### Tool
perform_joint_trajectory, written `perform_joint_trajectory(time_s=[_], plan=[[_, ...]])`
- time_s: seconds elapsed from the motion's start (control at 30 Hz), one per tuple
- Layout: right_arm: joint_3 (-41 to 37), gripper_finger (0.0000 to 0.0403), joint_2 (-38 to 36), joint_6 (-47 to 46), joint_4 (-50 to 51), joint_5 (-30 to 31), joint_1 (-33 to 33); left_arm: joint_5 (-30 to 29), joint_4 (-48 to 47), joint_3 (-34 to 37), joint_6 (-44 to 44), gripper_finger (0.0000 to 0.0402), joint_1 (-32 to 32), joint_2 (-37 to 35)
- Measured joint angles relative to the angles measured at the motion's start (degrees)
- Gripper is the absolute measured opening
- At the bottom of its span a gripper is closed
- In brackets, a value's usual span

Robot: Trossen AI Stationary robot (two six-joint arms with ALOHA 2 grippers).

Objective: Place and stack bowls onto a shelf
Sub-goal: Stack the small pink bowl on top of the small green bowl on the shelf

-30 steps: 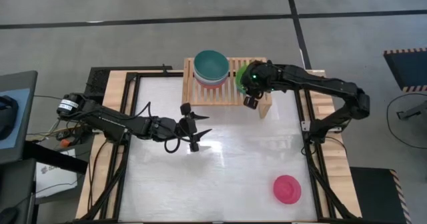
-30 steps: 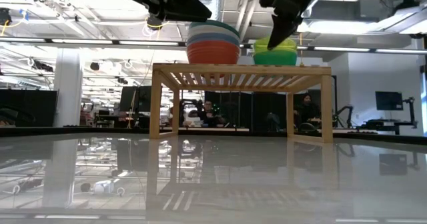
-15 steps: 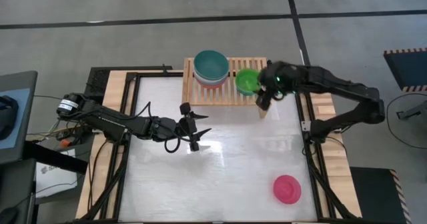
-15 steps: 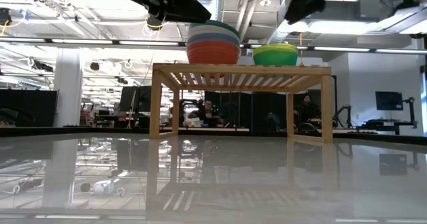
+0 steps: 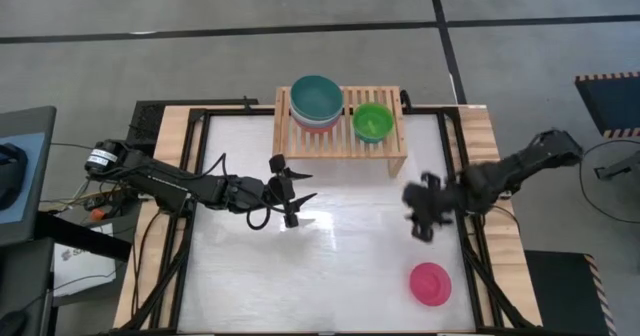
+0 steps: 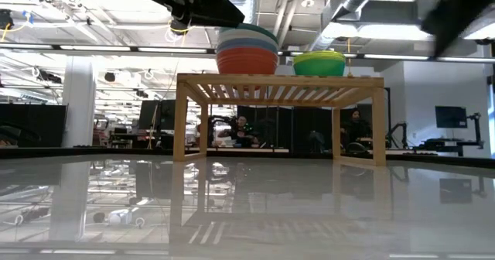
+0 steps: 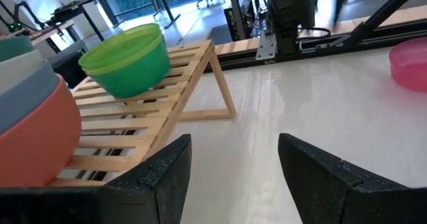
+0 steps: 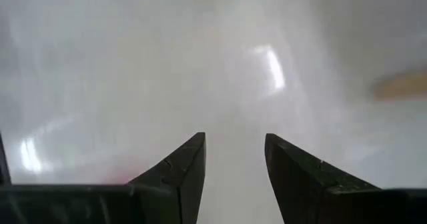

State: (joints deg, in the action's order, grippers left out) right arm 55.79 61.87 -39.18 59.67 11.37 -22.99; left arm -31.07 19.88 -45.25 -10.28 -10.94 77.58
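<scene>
The light-wood shelf (image 5: 340, 126) stands at the table's far edge. On its left part sits a stack of bowls (image 5: 317, 101), teal on top and red at the bottom (image 6: 247, 60). A lime green bowl (image 5: 373, 122) sits on the shelf's right part, and a yellow band shows on it in the low view (image 6: 319, 62). A pink bowl (image 5: 431, 283) lies on the table at the near right. My right gripper (image 5: 420, 211) is open and empty above the table, between the shelf and the pink bowl. My left gripper (image 5: 291, 193) is open and empty at mid table.
The shelf's right leg (image 5: 398, 161) stands on the table just far of my right gripper. The white tabletop (image 5: 330, 266) lies between both grippers and the near edge. A black frame rail (image 5: 470, 246) runs along the table's right side.
My right gripper has left the lime green bowl on the shelf's right part. It has swung away from the shelf toward the table's near edge, toward the pink bowl. The lime green bowl has settled lower.
</scene>
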Motion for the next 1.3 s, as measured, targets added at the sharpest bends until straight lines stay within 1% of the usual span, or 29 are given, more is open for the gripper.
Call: perform_joint_trajectory(time_s=[0.1, 0.23, 0.33, 0.47, 0.57, 0.7, 0.87, 0.97, 1.07, 1.27, 1.3], plan=[[-4.09, 0.0179, 1.54, -7.07, -0.50, -0.63, -8.99, 0.00, 0.04, 0.00, 0.00, 0.0210, 0.00, 0.00], [-6.48, 0.0179, 5.37, -14.99, -2.23, -3.38, -18.90, -0.02, 0.36, 0.00, 0.00, 0.0210, 0.00, 0.00], [-6.60, 0.0179, 8.44, -19.16, -4.92, -3.84, -24.43, -0.26, 0.79, 0.00, 0.02, 0.0210, 0.00, 0.00], [-6.60, 0.0179, 13.06, -20.80, -10.04, -3.85, -28.65, -0.30, 0.89, 0.00, 0.24, 0.0210, 0.00, 0.00], [-6.60, 0.0179, 16.21, -20.80, -11.78, -3.86, -29.80, -0.32, 1.25, 0.00, 0.24, 0.0210, 0.00, 0.00], [-6.60, 0.0179, 19.45, -20.50, -10.52, -3.86, -29.20, -0.41, 1.22, 0.00, 0.24, 0.0210, 0.00, 0.00], [-6.62, 0.0179, 21.41, -17.95, -9.41, -3.90, -27.31, -0.43, 1.13, 0.00, 0.22, 0.0210, 0.00, 0.00], [-6.63, 0.0168, 21.83, -16.33, -10.43, -4.95, -26.40, -0.45, 1.05, 0.00, -0.09, 0.0210, 0.00, 0.00], [-7.69, 0.0134, 21.79, -15.88, -13.91, -6.68, -25.92, -0.43, 0.99, 0.00, -0.17, 0.0210, 0.00, 0.00], [-8.78, 0.0030, 21.70, -15.83, -15.75, -8.18, -25.99, -0.41, 0.46, 0.00, -0.17, 0.0210, 0.00, 0.00], [-8.76, 0.0022, 21.49, -15.49, -15.79, -8.28, -25.64, -0.43, 0.46, 0.00, -0.17, 0.0210, 0.00, 0.00]])
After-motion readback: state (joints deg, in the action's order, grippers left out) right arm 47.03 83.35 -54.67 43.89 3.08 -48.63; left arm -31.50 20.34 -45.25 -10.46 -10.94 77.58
